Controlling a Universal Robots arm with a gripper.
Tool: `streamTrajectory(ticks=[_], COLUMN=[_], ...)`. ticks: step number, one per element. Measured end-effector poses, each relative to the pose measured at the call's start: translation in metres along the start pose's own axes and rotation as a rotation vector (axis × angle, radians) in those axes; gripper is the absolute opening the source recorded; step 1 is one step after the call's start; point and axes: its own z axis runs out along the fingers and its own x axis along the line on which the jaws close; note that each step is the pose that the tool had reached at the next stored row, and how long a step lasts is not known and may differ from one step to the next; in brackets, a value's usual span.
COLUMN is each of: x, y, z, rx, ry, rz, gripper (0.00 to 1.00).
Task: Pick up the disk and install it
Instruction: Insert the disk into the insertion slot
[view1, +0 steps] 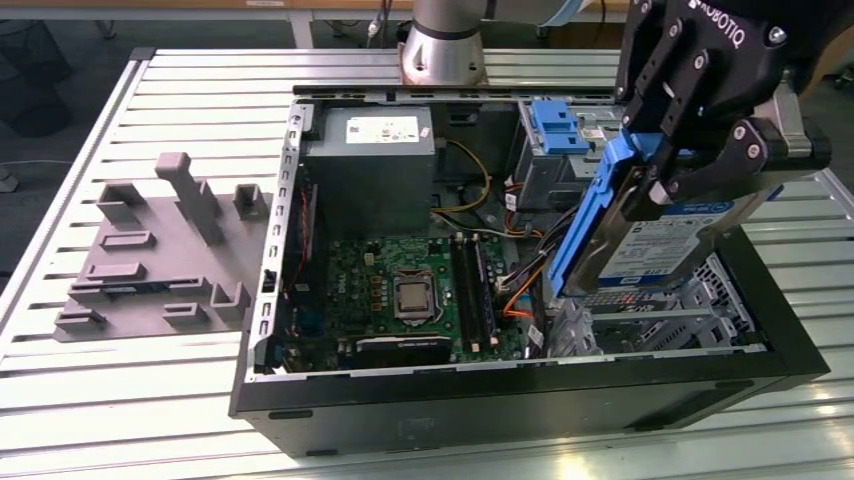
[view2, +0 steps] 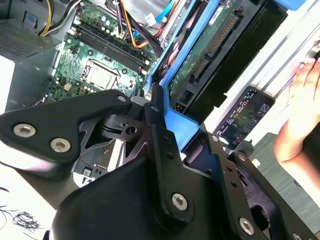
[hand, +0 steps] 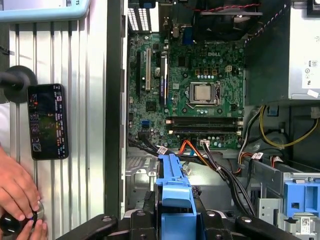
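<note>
blk fingers (view1: 741, 150) clamp flat silver disk (view1: 667, 238)

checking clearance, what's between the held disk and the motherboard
A bundle of orange and black cables lies between the disk and the motherboard, as the exterior view shows.

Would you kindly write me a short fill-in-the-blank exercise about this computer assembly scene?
The pincer grips the disk by its ____ plastic bracket.
The motherboard inside the open case is ____.
In the first wrist view, a phone lies on the table near a person's ____.
Missing words: blue, green, hand.
</note>
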Motion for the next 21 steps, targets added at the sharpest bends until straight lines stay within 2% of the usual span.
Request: streamTrajectory(ticks=[5,12,17,21], x=[0.0,0.0006,0.0029,0.003], y=[-0.0011,-0.0158,-0.0222,-0.0229], z=[0.0001,0.0023,0.0095,0.0099], rx=[0.0,0.0,0.0,-0.0001], ry=[-0.0001,-0.0001,-0.0001,0.0002], rz=[0.0,0.0,0.003,0.004], gripper=[0.36,0.36,0.36,0.36])
